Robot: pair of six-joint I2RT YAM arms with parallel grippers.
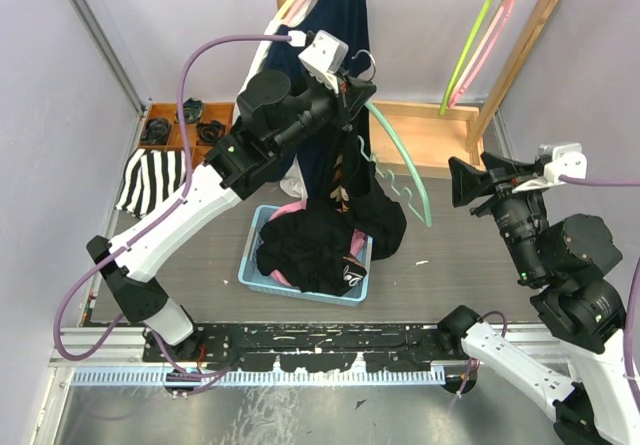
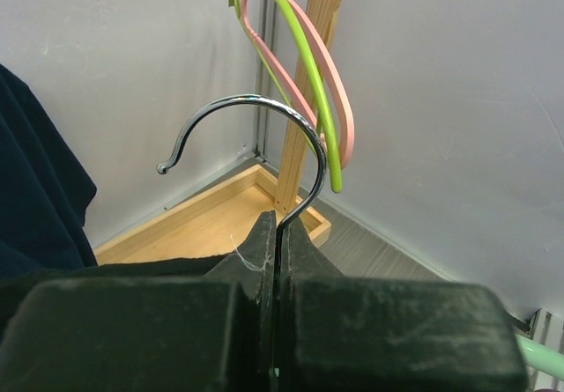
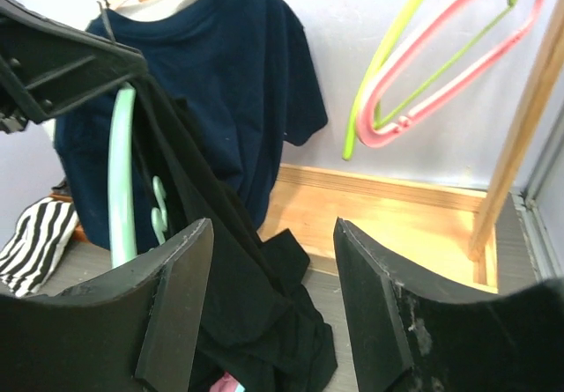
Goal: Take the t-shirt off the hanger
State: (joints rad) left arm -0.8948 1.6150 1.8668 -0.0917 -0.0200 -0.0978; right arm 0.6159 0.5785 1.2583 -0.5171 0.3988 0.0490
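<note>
Left gripper (image 2: 276, 235): we note it clenched on the hanger's hook, high above the basket's far edge; matte black fingers pressed flat together.
Hook (image 2: 249, 99): thin chrome wire, a round curl with a small turned-out tip, rising straight out of the closed fingers.
Hanger (image 3: 122, 181): smooth mint-green plastic, notched along one arm; that arm juts bare, up and to the right of the basket.
Black t-shirt (image 1: 380, 215): soft, limp, creased; we see it draped down from the hanger, its lower folds heaped in the basket and spilling past the basket's right side.
Basket (image 1: 250, 255): pale blue plastic, rectangular, rounded corners.
Right gripper (image 3: 273, 233): released, broad black fingers spread wide with nothing between them; well to the right of the basket, apart from the shirt.
Navy t-shirt (image 3: 229, 66): hung flat on a pink hanger, beyond the basket.
Striped cloth (image 1: 150, 180): black-and-white bands, left of the basket.
</note>
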